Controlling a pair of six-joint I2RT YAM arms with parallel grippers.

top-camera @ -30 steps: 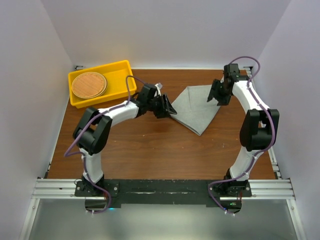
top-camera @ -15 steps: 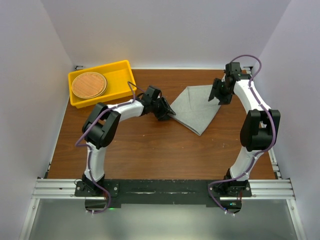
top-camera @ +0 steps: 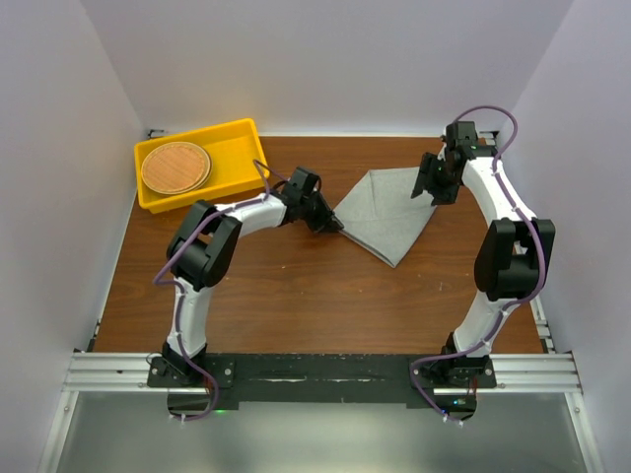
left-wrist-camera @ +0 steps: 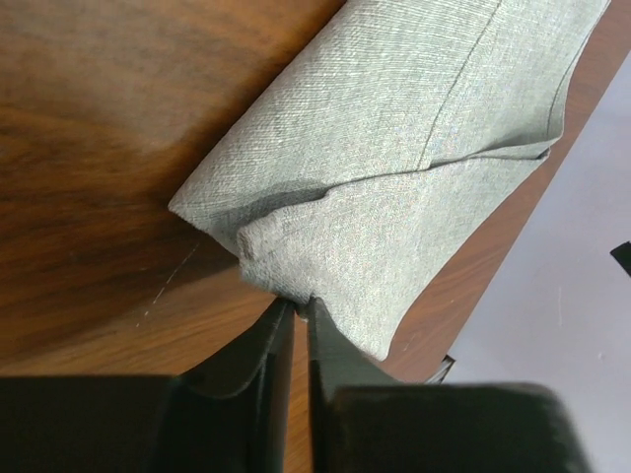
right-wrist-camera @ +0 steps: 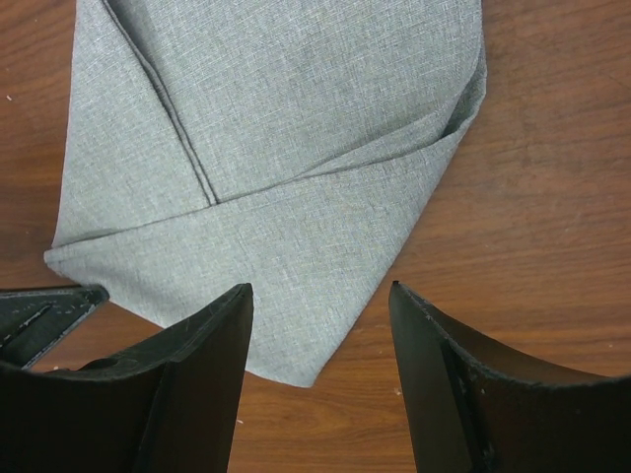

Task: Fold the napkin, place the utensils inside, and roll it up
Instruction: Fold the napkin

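The grey napkin [top-camera: 385, 212] lies folded into a rough four-sided shape on the brown table, right of centre. My left gripper [top-camera: 333, 225] is at its left corner. In the left wrist view the left gripper [left-wrist-camera: 299, 304] is shut, pinching a small bunched fold of the napkin [left-wrist-camera: 394, 168] between its fingertips. My right gripper [top-camera: 431, 192] hovers at the cloth's far right corner. In the right wrist view the right gripper [right-wrist-camera: 320, 291] is open, its fingers straddling a corner of the napkin [right-wrist-camera: 266, 148] with nothing held. The utensils are out of view.
A yellow tray [top-camera: 232, 148] stands at the back left with a round brown woven disc [top-camera: 175, 168] in it. White walls close in the table on three sides. Bare wood lies in front of the napkin.
My left gripper has closed on the napkin's left corner, and the left arm's elbow has swung forward and right. The right arm has barely moved.
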